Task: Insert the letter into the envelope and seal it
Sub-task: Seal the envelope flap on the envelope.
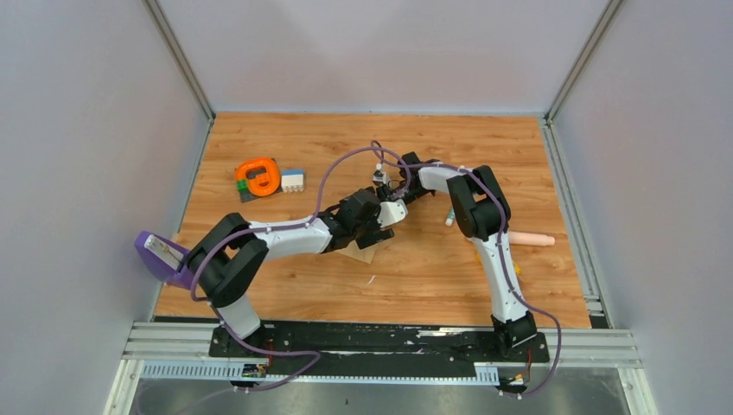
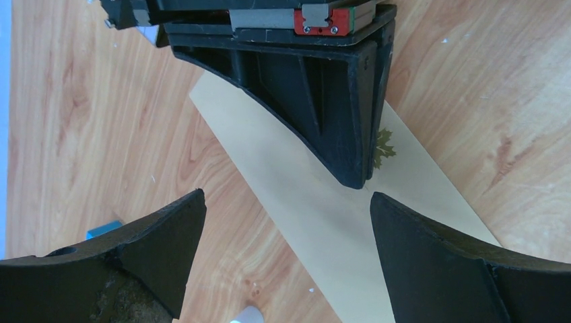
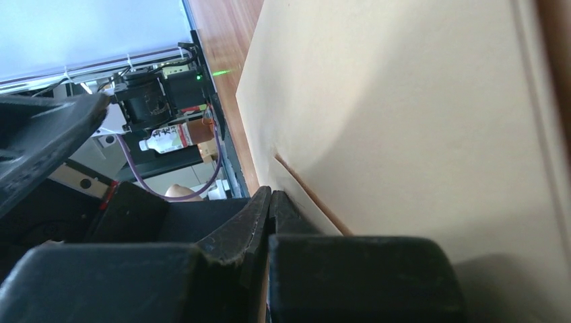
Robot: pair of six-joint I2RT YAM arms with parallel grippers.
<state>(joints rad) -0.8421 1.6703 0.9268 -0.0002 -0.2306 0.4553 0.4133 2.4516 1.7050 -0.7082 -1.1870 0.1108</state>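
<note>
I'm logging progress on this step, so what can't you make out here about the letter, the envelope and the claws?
The letter: no view shows it apart from the envelope; whether it is inside is hidden.
Left wrist view: the right claw covers the envelope's far end.
Right wrist view: frame edges cut the envelope off; whether the shut claw pinches it is unclear.
Top view: both arms hide nearly all the envelope.

I see wood desk (image 1: 432, 285) w/ envelope (image 1: 361, 253) flat; orange ring (image 1: 259, 175) & white-blue block (image 1: 292, 180) beyond-left of envelope, pink cylinder (image 1: 529, 239) well right.
</note>
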